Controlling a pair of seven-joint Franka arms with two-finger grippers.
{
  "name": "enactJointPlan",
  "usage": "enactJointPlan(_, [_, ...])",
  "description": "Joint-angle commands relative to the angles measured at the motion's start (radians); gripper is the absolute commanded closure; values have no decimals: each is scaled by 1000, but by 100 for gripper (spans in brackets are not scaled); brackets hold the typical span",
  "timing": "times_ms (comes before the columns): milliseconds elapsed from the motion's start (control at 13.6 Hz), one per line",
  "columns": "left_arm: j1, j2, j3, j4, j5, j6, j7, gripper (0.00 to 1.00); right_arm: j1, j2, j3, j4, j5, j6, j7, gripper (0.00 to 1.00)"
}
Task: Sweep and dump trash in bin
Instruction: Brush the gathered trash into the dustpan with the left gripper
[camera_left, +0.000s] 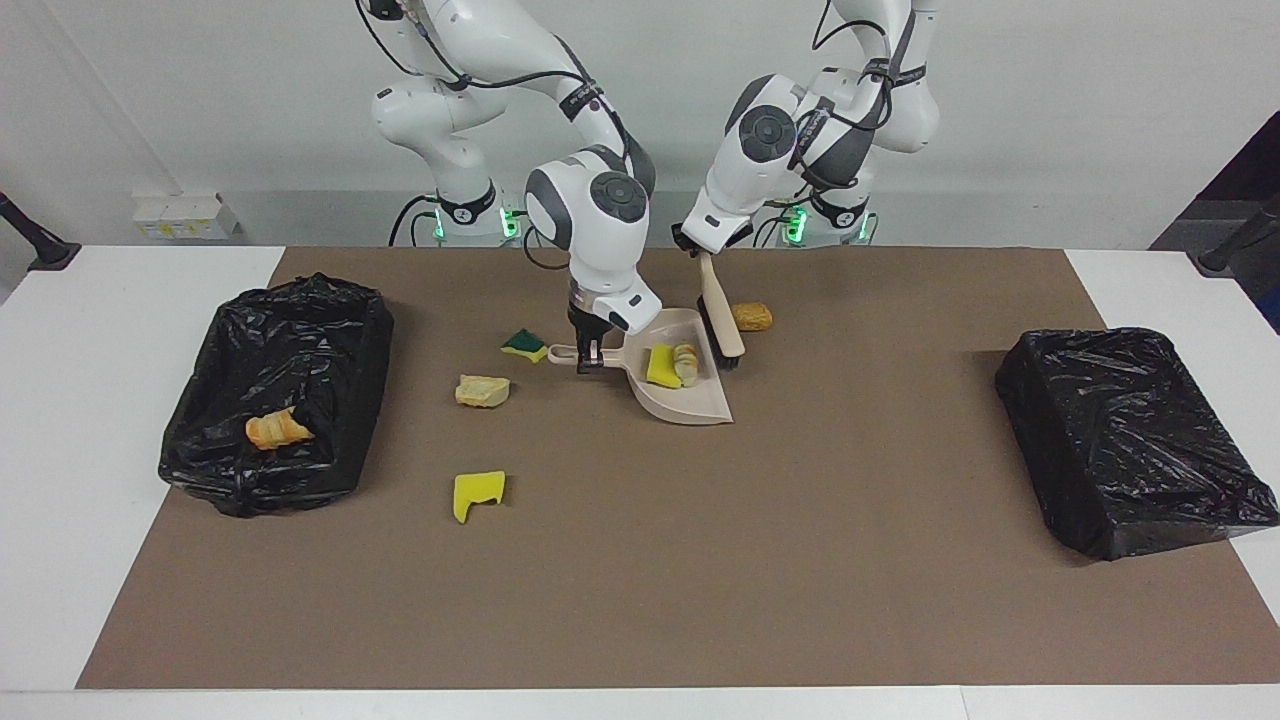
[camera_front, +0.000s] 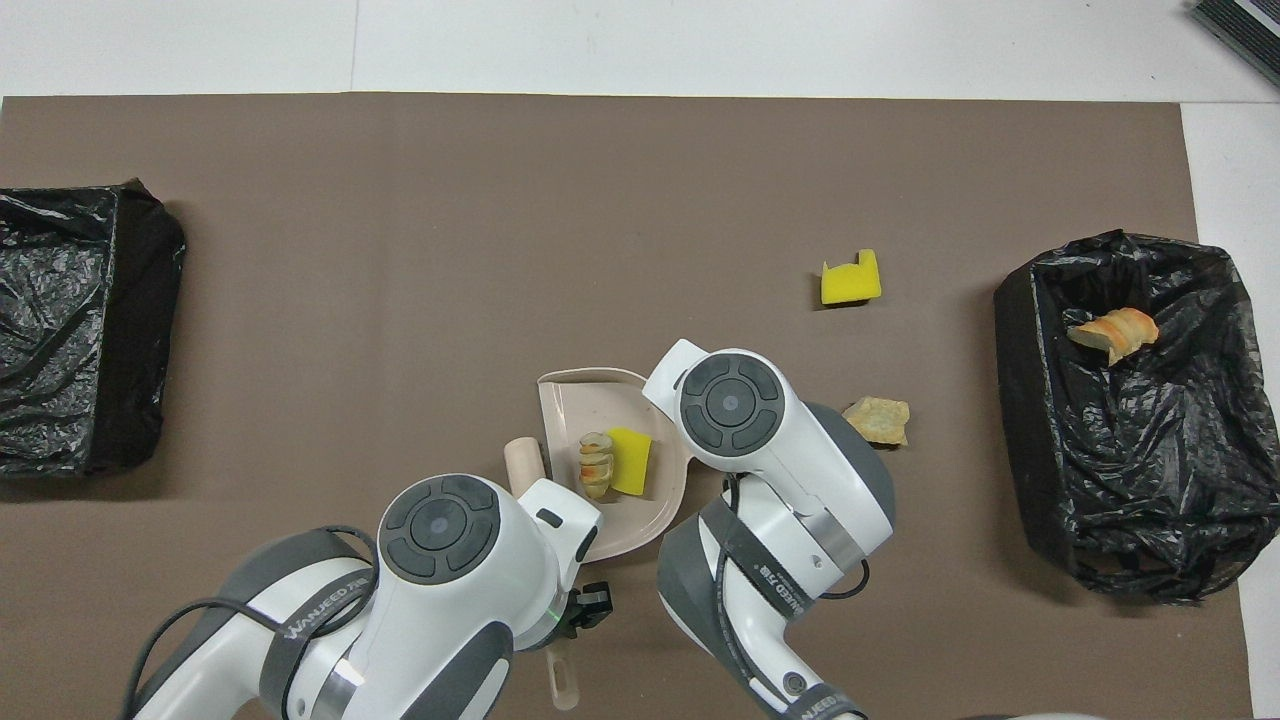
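Sponge chunk (camera_left: 661, 366) in dustpan (camera_left: 690, 402), brush (camera_left: 720, 318) alongside

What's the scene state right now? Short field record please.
left gripper: shut on hand brush handle, bristles at dustpan mouth
right gripper: shut on dustpan handle
in dustpan: yellow sponge chunk, beige lump
beside the brush, unswept: orange-brown lump
loose on mat: green-and-yellow sponge, beige bread lump, notched yellow sponge
bin at right arm's end: one bread piece inside
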Motion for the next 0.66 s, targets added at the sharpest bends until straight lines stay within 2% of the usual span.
enactJointPlan(0, [0,-75,8,-35,82,-125,-164,100,-15,-28,6,-31,-24,14,-28,100])
enactJointPlan(295, [23,-195,7,-210,97,-147,-272,100,-14,-27,6,-31,-24,14,-30,100])
enactJointPlan(443, [29,-192,5,-253,97,-83,-281,100,-14,-28,6,-31,-24,11,-30,100])
enactJointPlan(590, [34,-158,4,-273,97,17,-279,100,-14,-28,6,-31,-24,9,-30,100])
